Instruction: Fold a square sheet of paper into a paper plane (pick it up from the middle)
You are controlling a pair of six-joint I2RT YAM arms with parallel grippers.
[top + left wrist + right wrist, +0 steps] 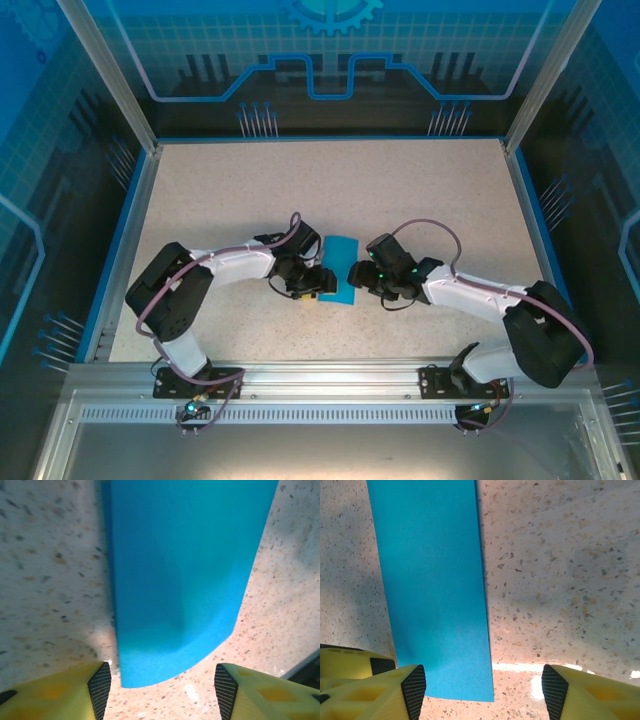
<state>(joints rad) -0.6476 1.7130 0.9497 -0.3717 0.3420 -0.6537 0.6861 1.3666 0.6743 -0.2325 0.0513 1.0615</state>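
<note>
The teal-blue sheet of paper (341, 268) lies on the speckled table between both grippers, showing as a narrow strip. In the left wrist view the paper (180, 570) bulges up a little, and its rounded near edge lies just ahead of my left gripper (162, 692), which is open and touches nothing. In the right wrist view the paper (432, 580) lies flat. Its near edge sits between the fingers of my open right gripper (484, 692), close to the left fingertip (414, 690). From above, the left gripper (318, 281) and right gripper (356, 272) face each other across the strip. The paper plane is out of view.
The speckled tabletop (330, 185) spreads wide behind the paper, bounded by a blue rim and metal posts. A second yellow finger (350, 662) pokes in at the left of the right wrist view. An aluminium rail (330, 375) runs along the near edge.
</note>
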